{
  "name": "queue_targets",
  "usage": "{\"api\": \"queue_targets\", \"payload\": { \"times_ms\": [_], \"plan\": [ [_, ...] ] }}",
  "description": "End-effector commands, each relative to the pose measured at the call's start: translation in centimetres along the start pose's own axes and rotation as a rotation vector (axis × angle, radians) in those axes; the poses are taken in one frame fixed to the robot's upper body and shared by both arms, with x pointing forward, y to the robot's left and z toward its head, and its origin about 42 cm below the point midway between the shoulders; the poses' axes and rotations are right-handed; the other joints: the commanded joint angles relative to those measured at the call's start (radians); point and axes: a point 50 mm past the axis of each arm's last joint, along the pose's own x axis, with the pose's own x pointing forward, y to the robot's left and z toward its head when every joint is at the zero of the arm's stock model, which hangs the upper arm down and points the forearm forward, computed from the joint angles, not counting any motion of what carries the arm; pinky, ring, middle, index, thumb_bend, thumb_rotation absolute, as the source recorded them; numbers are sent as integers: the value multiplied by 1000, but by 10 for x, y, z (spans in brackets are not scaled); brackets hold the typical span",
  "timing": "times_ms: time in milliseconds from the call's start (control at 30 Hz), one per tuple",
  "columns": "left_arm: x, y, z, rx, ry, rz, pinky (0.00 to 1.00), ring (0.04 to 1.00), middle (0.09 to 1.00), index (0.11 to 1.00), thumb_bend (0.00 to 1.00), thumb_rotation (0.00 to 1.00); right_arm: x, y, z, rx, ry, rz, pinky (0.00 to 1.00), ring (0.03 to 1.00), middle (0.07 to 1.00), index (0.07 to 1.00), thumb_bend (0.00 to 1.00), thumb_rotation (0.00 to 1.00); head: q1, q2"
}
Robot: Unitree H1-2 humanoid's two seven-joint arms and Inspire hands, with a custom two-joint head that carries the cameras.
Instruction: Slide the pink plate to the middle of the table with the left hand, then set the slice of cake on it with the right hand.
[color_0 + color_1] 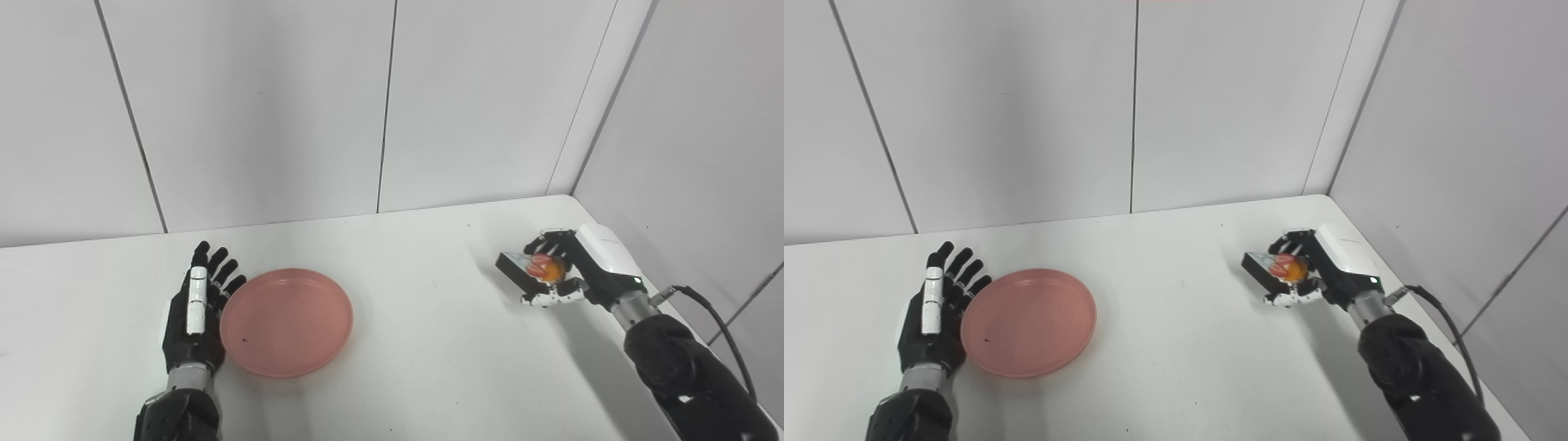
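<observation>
Pink plate [286, 321] left of the table's [429, 367] middle, toward the back edge; slide unfinished. Left hand [197, 309] flat, fingers apart, pressed against its left rim. Right hand [560, 272] clamped on the slice of cake [531, 268] near the right edge; placing still ahead.

The plate [286, 322] lies on the table [416, 343], left of centre, with the left hand [197, 311] against its left rim. Far right, the right hand [560, 269] holds the cake slice [539, 267].
</observation>
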Motion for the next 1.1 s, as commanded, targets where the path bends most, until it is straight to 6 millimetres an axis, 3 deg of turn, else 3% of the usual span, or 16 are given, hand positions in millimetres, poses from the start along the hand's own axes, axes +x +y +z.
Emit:
{"api": "queue_targets", "payload": {
  "times_ms": [0, 333, 467, 767, 1067],
  "plan": [
    [-9, 4, -20, 1, 83, 30, 791, 873, 899, 914, 677, 779, 15, -33, 16, -15, -64, -76, 390, 434, 491, 497, 521, 0, 8, 2],
    [-7, -1, -25, -1, 87, 26, 797, 877, 905, 909, 680, 779, 33, -44, 66, -3, -221, -88, 326, 408, 506, 507, 518, 0, 63, 14],
    [-6, -7, -29, -2, 85, 22, 805, 883, 895, 903, 694, 780, 42, -44, 85, 23, -252, -81, 320, 400, 505, 515, 516, 0, 122, 18],
    [-1, -25, -39, -7, 76, 18, 800, 867, 885, 893, 706, 771, 69, -29, 100, 102, -361, -34, 350, 413, 501, 512, 518, 0, 243, 27],
    [1, -33, -41, 18, 67, 12, 784, 876, 889, 904, 696, 783, 86, -7, 168, 136, -452, 33, 303, 403, 506, 510, 517, 0, 292, 24]
  ]
}}
